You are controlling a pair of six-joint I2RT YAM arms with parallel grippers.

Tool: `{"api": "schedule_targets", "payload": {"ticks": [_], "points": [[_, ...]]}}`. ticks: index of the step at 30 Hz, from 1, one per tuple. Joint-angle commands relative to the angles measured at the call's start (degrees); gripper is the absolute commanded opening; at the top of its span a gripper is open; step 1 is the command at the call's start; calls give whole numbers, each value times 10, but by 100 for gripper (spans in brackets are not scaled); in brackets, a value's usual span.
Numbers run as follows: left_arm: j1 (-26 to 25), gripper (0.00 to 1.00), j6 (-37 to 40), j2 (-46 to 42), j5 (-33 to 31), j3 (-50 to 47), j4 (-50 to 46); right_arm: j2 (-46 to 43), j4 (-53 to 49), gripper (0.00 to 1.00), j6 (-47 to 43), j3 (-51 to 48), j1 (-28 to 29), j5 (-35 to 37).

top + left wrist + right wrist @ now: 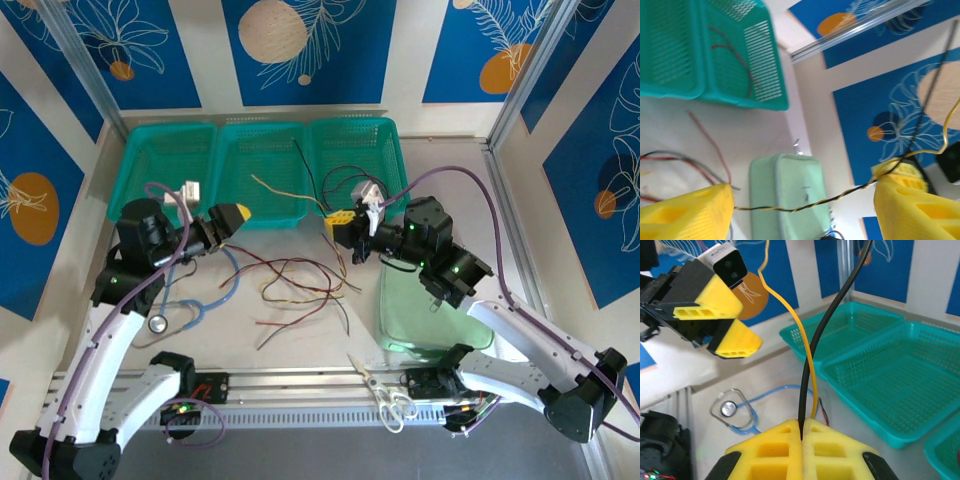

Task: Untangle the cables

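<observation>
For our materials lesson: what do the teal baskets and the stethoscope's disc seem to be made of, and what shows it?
The teal baskets look like moulded plastic, slightly glossy: even colour, slotted mesh walls. The stethoscope's disc looks like polished metal: silvery and reflective; chromed plastic cannot be ruled out.

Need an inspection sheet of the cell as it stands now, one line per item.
Surface: pale table, no spills seen.
Job's things: red, black and yellow cables tangled mid-table; strands also in the teal baskets.
Clutter: stethoscope, scissors, green container.
Grippers: left gripper open, nothing between its fingers; right gripper shut on a black and a yellow cable.
Cables: purple arm cables run along both arms.
Surroundings: blue patterned wall panels.
</observation>
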Motion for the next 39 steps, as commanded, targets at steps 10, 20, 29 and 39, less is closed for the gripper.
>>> {"api": "schedule_targets", "payload": {"ticks": [10,20,29,39], "points": [[-2,73,-108,111,83,69,287,39,144,0,123,-6,-20,-128],[-49,72,-156,214,89,134,397,64,136,0,140,11,-14,-126],[-91,69,-148,245,65,137,410,60,127,0,126,16,-2,-110],[-105,33,-126,248,43,132,394,56,94,0,111,19,-1,-111]]}}
